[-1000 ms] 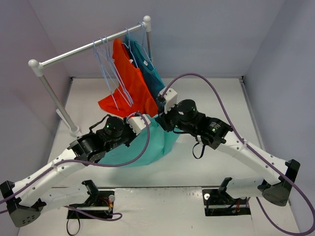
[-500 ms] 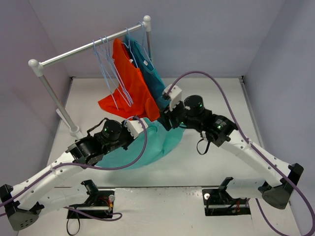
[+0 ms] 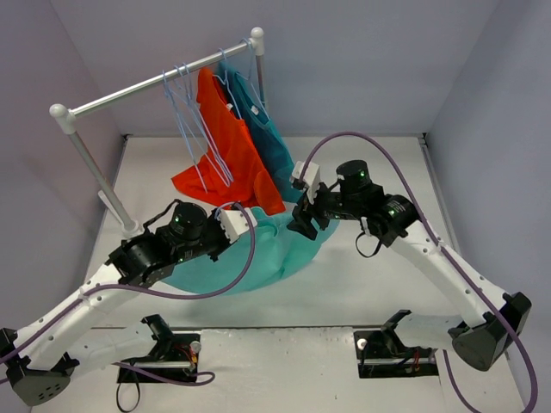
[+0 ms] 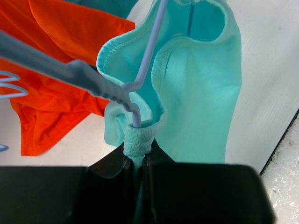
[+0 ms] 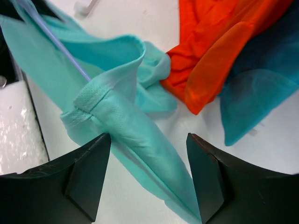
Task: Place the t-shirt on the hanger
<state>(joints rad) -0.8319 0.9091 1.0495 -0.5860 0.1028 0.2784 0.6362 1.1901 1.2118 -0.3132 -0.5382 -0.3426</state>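
Rack stands at the far-left corner of the table. Spare hangers hang on it, with the orange-red shirt and then the darker teal shirt further along.

Left gripper: clamped tight on a bunched fold of the t-shirt collar. Arm has drawn back slightly toward the left edge since a second ago.

T-shirt lies mid-table, slung between the two grippers. Its body now reaches further toward the right edge than before.

The hanger: thin wire passes through the neck opening, and its bend sits at the pinched fold.

Right gripper: fingers spread, nothing held, poised over a ridge of collar fabric. Wrist has swung out toward the right edge.
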